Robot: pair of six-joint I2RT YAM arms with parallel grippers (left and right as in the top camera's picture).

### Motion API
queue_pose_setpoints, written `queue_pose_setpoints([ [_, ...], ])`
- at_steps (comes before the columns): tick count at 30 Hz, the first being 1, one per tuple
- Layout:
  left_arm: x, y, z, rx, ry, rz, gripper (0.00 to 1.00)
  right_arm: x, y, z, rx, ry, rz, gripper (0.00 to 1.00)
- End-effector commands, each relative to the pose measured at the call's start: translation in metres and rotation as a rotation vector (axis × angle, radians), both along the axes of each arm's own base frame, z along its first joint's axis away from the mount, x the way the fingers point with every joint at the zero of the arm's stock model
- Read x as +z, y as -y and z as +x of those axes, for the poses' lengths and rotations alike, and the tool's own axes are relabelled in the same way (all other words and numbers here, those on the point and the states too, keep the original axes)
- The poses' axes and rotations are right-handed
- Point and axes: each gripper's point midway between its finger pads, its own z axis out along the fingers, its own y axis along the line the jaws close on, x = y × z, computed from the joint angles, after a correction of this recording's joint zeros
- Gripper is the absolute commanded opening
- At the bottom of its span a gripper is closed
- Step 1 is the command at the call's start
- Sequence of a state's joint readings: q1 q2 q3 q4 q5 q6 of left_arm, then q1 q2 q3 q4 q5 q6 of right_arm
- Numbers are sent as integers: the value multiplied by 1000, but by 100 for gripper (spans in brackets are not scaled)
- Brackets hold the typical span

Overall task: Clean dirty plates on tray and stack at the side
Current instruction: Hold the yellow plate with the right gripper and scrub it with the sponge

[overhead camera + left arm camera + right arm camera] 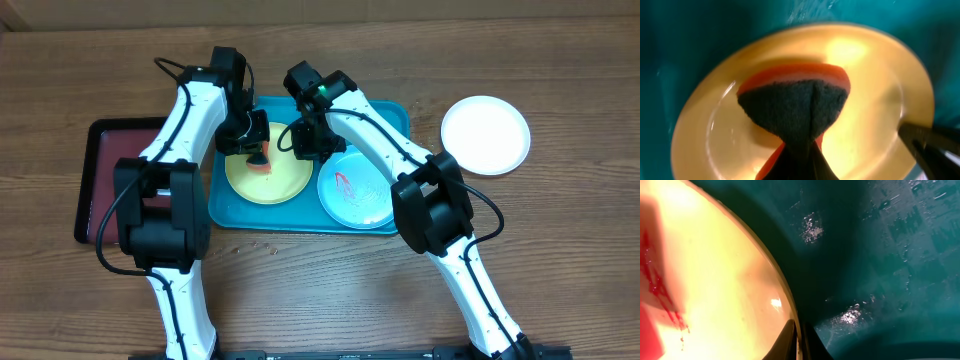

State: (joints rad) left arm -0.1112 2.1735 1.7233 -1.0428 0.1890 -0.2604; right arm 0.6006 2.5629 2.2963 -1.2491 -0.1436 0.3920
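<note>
One tray (228, 213) lies with its long axis left-right.

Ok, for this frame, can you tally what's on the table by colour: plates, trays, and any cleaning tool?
yellow-green plate: 1
pale blue plate: 1
white plate: 1
teal tray: 1
dark-red tray: 1
sponge: 1
Total: 6

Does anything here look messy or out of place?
The pale blue plate in the teal tray is smeared with red sauce. The white plate lies alone on the table, off the tray. Nothing looks broken.
</note>
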Motion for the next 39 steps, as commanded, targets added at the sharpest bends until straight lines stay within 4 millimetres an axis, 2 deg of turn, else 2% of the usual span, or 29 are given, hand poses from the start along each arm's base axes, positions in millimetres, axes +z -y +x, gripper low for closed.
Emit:
queue_pose_setpoints([
  [1, -18, 15, -6, -3, -12, 10, 4, -27, 26, 6, -28, 2, -114, 4],
  [7, -28, 38, -5, -31, 18, -21, 4, -27, 24, 5, -26, 3, -114, 4],
  [10, -30, 39, -8, -41, 13, 0, 4, -27, 25, 5, -25, 1, -115, 4],
  [13, -36, 25, -13, -35, 0, 76, 4, -27, 25, 4, -25, -2, -117, 4],
  [19, -35, -36, -26, -22, -39, 410, 4, -28, 26, 3, -25, -7, -121, 4],
  [23, -29, -58, -27, -21, -39, 533, 4, -28, 26, 3, -25, -7, -121, 4],
  [25, -26, -61, -24, -18, -28, 550, 4, -28, 26, 3, -25, -7, -121, 4],
  [29, -15, -56, -9, 19, 20, 531, 4, -28, 26, 3, -25, -7, -121, 4],
  [31, -16, -47, -3, 41, 40, 477, 4, -28, 26, 3, -25, -7, -121, 4],
  [36, -25, 8, 4, 27, 48, 159, 4, -27, 26, 3, -25, -6, -120, 4],
  [37, -26, 26, 2, 15, 40, 63, 4, -27, 26, 3, -25, -6, -120, 4],
  [39, -27, 41, -5, -1, 16, -10, 4, -27, 26, 3, -25, -6, -120, 4],
])
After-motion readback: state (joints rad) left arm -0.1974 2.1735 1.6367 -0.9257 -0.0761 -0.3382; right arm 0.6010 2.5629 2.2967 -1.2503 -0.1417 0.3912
